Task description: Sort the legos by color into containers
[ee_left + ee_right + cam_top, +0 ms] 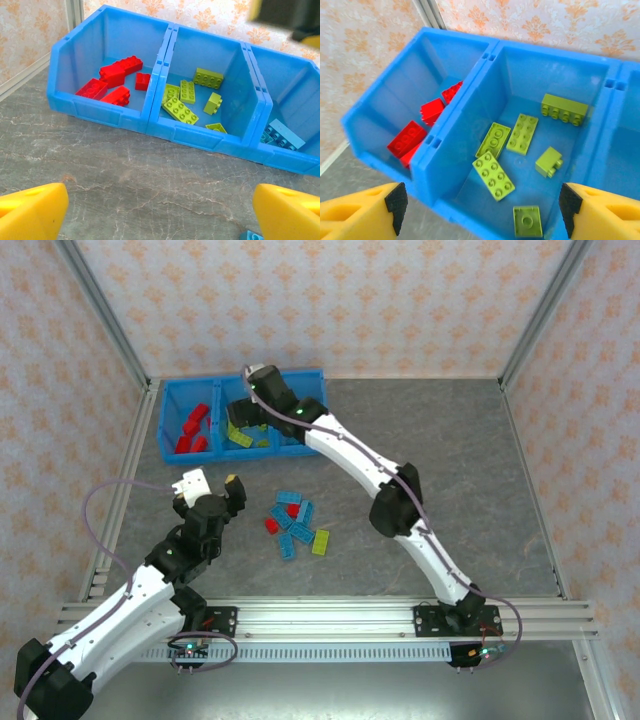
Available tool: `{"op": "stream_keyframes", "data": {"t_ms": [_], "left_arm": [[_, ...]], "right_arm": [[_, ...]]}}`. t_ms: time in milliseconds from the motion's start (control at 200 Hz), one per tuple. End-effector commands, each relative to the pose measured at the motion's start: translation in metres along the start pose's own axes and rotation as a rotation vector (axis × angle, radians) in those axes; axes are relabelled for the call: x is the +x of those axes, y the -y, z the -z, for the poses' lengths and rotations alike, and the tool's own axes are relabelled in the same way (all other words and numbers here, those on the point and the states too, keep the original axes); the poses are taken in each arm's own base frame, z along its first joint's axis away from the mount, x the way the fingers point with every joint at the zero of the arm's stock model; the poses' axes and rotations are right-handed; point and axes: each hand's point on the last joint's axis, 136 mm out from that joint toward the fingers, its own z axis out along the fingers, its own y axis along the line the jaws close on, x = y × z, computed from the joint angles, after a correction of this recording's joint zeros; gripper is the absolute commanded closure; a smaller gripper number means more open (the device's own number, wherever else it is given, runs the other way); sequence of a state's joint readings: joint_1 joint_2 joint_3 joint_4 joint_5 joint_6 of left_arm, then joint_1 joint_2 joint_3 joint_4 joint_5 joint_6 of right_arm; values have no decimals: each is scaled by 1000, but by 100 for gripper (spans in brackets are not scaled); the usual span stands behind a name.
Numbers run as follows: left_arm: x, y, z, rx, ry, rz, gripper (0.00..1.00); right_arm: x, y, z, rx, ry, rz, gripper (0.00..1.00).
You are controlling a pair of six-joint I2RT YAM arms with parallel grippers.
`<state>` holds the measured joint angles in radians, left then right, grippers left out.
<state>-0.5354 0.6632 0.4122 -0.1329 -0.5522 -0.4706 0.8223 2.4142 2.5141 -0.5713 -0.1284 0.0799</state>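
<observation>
No text, label, brand, number or sign can be read on any surface in these three views.

White arms (pixel 350 455), black joints (pixel 395 505), yellow jaws

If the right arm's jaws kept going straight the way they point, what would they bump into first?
Probably the yellow-green legos lying in the middle compartment; the right gripper hangs open over them, though depth is hard to judge.

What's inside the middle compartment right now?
Six yellow-green legos lie loose in the middle compartment, no other color visible. The right gripper hovers over it, open; one of its fingers covers a near corner.
</observation>
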Motion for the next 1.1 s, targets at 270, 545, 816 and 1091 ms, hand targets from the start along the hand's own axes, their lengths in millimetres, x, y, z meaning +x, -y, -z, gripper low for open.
{"op": "stream_keyframes", "data": {"t_ms": [270, 545, 816, 1091], "left_arm": [[22, 59, -7, 237, -197, -187, 2], [76, 79, -17, 166, -520, -63, 13], [141, 55, 5, -7, -721, 149, 35], [167, 78, 2, 42, -810, 115, 38]], "right_arm": [[110, 56, 181, 110, -49, -316, 18], [200, 92, 245, 198, -145, -434, 18], [182, 102, 268, 240, -71, -375, 15], [187, 101, 256, 245, -105, -379, 15]]}}
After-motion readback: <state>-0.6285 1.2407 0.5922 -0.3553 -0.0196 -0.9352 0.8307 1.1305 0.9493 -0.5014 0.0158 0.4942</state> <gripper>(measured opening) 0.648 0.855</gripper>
